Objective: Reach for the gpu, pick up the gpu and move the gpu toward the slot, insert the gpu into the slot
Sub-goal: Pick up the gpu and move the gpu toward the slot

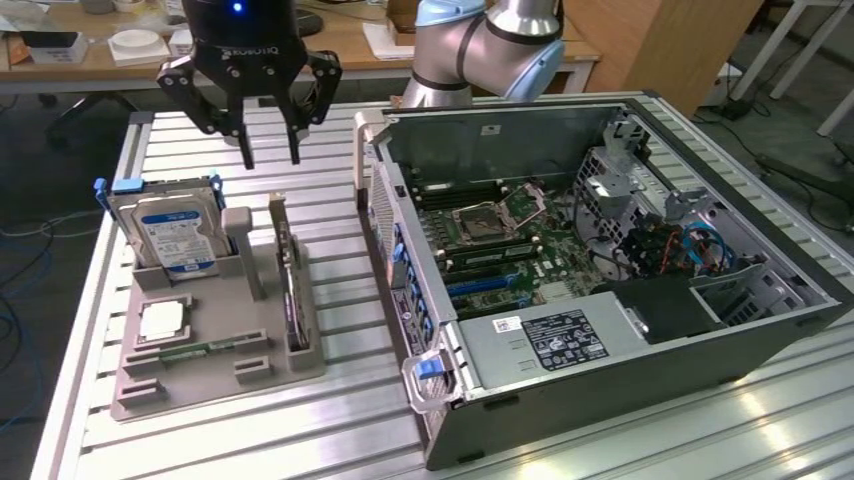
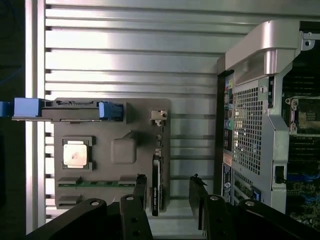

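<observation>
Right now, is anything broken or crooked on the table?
Nothing stands out. The gpu stands on edge in the gray holder, the hard drive sits upright beside it, and the computer case lies open on its side, seemingly on purpose.

Gripper (image 1: 271,160) hangs high over the far end of the slatted table (image 1: 354,420), black fingers spread wide with nothing between them. Just below it and a touch nearer, the gpu (image 1: 286,280) stands on edge in the grey holder (image 1: 200,385), untouched. On the exterior view's left of it, the hard drive (image 1: 171,235) sits upright, its blue label facing us. Nearer in the holder lie a square processor chip (image 1: 163,320) and a green memory stick (image 1: 200,351). Over on the exterior view's right, the computer case (image 1: 641,390) lies open, motherboard (image 1: 514,235) exposed.
</observation>
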### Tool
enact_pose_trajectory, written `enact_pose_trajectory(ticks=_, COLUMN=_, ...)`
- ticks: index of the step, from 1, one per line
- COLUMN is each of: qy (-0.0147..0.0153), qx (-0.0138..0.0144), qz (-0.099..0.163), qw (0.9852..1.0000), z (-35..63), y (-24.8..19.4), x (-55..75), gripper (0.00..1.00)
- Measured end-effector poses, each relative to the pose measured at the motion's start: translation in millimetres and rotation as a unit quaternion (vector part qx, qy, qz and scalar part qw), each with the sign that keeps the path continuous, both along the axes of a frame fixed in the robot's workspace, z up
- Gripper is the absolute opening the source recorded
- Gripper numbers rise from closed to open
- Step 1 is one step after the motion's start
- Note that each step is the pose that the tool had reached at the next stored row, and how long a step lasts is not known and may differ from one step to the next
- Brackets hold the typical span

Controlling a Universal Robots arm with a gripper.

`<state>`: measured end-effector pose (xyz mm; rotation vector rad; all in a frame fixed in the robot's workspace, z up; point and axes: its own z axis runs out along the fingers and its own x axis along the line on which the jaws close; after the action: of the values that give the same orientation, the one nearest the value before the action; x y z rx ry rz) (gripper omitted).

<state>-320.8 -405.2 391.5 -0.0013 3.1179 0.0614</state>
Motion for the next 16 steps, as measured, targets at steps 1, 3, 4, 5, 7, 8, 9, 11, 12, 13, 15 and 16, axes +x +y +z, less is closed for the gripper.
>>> enact_pose_trajectory(ticks=1, qy=0.0000, qx=-0.0002, qz=0.000, qw=1.0000, z=-0.5, y=-1.0, x=-0.3, gripper=0.47)
enact_pose_trajectory(ticks=3, qy=0.0000, qx=-0.0007, qz=0.000, qw=1.0000, z=-1.0, y=-3.7, x=-0.6, gripper=0.47)
enact_pose_trajectory(ticks=4, qy=0.0000, qx=-0.0009, qz=0.000, qw=1.0000, z=-1.2, y=-5.4, x=-0.7, gripper=0.47)
enact_pose_trajectory(ticks=5, qy=0.0000, qx=-0.0010, qz=0.000, qw=1.0000, z=-1.6, y=-7.4, x=-0.8, gripper=0.47)
enact_pose_trajectory(ticks=7, qy=0.0000, qx=-0.0011, qz=0.000, qw=1.0000, z=-2.5, y=-11.7, x=-0.9, gripper=0.47)
enact_pose_trajectory(ticks=8, qy=0.0000, qx=-0.0011, qz=0.000, qw=1.0000, z=-3.4, y=-12.7, x=-1.0, gripper=0.47)
enact_pose_trajectory(ticks=9, qy=-0.0001, qx=-0.0012, qz=0.000, qw=1.0000, z=-4.4, y=-13.6, x=-1.0, gripper=0.47)
enact_pose_trajectory(ticks=11, qy=0.0000, qx=-0.0014, qz=0.000, qw=1.0000, z=-6.6, y=-14.8, x=-1.1, gripper=0.47)
enact_pose_trajectory(ticks=12, qy=0.0000, qx=-0.0015, qz=0.000, qw=1.0000, z=-7.6, y=-14.8, x=-1.2, gripper=0.47)
enact_pose_trajectory(ticks=13, qy=0.0000, qx=-0.0017, qz=0.000, qw=1.0000, z=-8.4, y=-14.9, x=-1.2, gripper=0.47)
enact_pose_trajectory(ticks=15, qy=0.0000, qx=-0.0020, qz=0.000, qw=1.0000, z=-9.9, y=-15.2, x=-1.1, gripper=0.47)
enact_pose_trajectory(ticks=16, qy=0.0000, qx=-0.0022, qz=0.000, qw=1.0000, z=-10.6, y=-15.3, x=-1.1, gripper=0.47)
